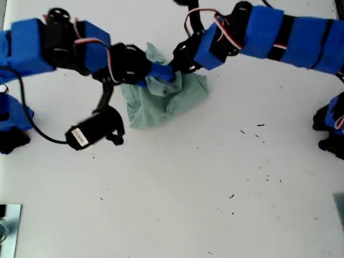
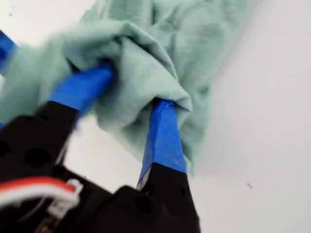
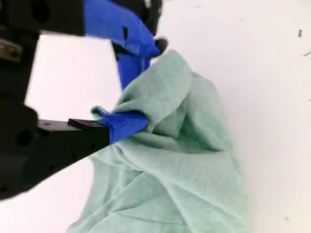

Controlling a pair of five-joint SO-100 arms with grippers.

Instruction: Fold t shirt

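Note:
The pale sage-green t shirt (image 1: pixel 161 105) lies bunched in a heap at the upper middle of the exterior view. Two blue-taped arms meet over its top edge, one reaching in from the exterior view's left and one from its right. The wrist views do not settle which arm is which. My first gripper (image 2: pixel 124 109) has both blue fingers buried in a thick fold of the t shirt (image 2: pixel 146 53), shut on it. My second gripper (image 3: pixel 149 85) holds a raised ridge of the t shirt (image 3: pixel 184 170), its lower fingertip (image 3: pixel 129 124) tucked under a fold.
A black cylindrical camera (image 1: pixel 91 131) on a cable hangs beside the arm at the exterior view's left. Arm bases stand at the exterior view's left edge (image 1: pixel 13 126) and right edge (image 1: pixel 330 129). Small dark specks (image 1: pixel 252 130) dot the white table. A metal piece (image 1: pixel 9 231) sits in the exterior view's lower left corner.

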